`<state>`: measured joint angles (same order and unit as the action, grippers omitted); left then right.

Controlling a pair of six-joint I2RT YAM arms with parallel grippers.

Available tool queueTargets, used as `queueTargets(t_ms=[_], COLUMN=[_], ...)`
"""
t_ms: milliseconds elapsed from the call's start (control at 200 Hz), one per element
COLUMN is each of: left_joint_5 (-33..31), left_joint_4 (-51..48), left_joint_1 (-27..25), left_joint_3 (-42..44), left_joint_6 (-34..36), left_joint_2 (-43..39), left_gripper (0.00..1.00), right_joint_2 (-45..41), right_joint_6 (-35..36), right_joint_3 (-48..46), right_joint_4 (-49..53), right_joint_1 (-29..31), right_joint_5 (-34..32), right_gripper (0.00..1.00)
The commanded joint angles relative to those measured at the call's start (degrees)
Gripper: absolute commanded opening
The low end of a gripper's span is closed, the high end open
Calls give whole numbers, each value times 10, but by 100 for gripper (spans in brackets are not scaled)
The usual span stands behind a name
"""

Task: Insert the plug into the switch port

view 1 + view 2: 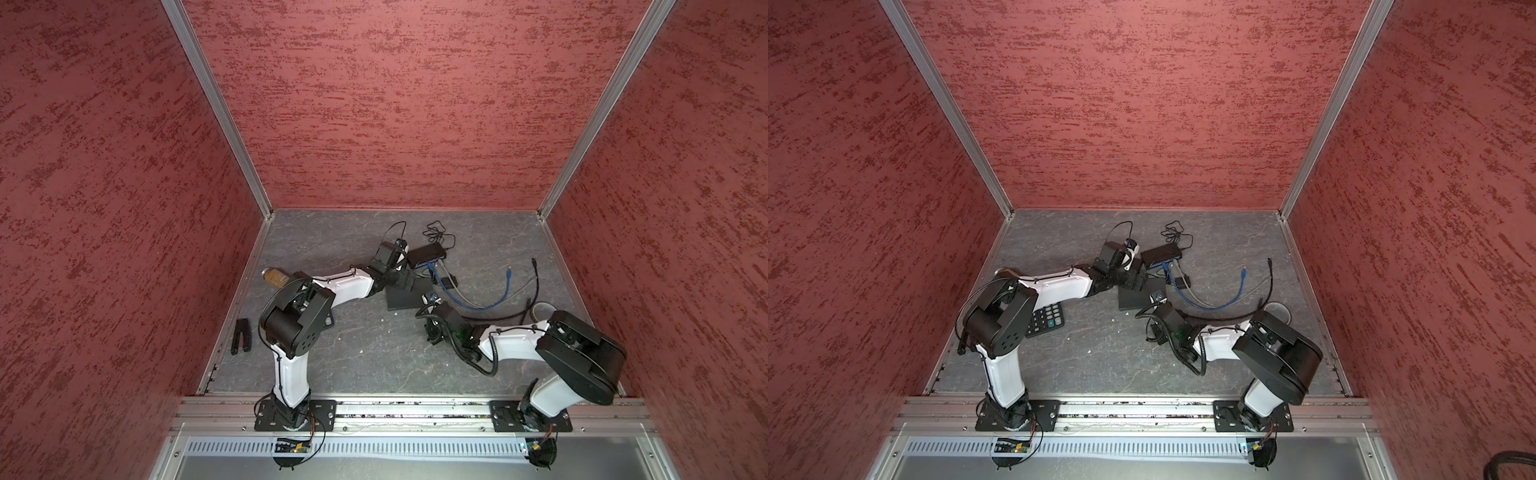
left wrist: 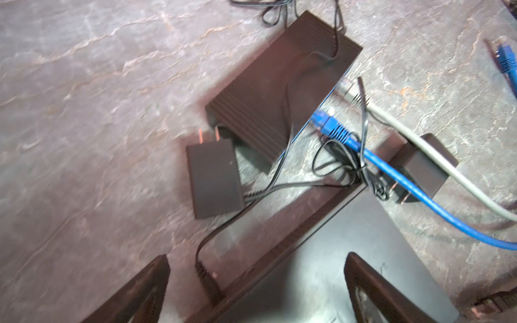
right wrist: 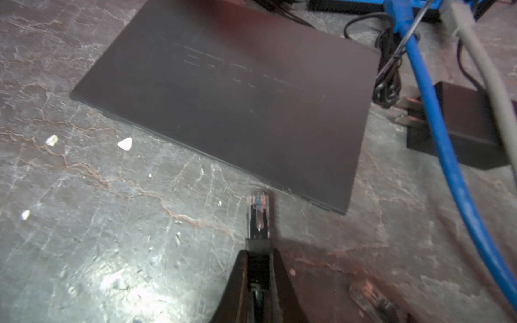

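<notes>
The plug is a clear network connector with coloured wires showing inside and a black boot behind it. The right gripper has its fingers pinched together on that boot. It holds the plug low over the grey table, the tip just short of the near edge of the flat black box. Only the right wrist view shows the plug; in both top views the wrist hides it, at 4 o'clock of the box. The left wrist view shows the left gripper spread wide astride the box's edge, holding nothing. Farther off, at 1 o'clock of the box, the small black switch carries a blue cable and a grey cable.
</notes>
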<state>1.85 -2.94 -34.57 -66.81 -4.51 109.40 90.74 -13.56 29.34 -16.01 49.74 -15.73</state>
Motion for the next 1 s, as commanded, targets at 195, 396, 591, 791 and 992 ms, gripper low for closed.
queueTargets(t_ms=[195, 396, 591, 791, 992], left_joint_5=[18, 9, 10, 12, 13], left_joint_4=[10, 7, 7, 9, 8], left_joint_1=[-34, -34, -33, -34, -34], left_joint_3=[-29, -28, -25, -23, -22], left_joint_6=[18, 11, 5, 3, 2], left_joint_2=[48, 56, 61, 62, 61], left_gripper=[98, 98, 98, 98, 98], right_joint_2=[-21, -30, -15, -1, 2], right_joint_6=[-21, -24, -25, -29, -34], right_joint_3=[5, 2, 9, 17, 19], right_joint_4=[-9, -17, -18, -29, -40], right_joint_1=[2, -2, -4, -6, -7], right_joint_5=[-25, -23, -13, -10, -16], right_gripper=[6, 6, 6, 6, 6])
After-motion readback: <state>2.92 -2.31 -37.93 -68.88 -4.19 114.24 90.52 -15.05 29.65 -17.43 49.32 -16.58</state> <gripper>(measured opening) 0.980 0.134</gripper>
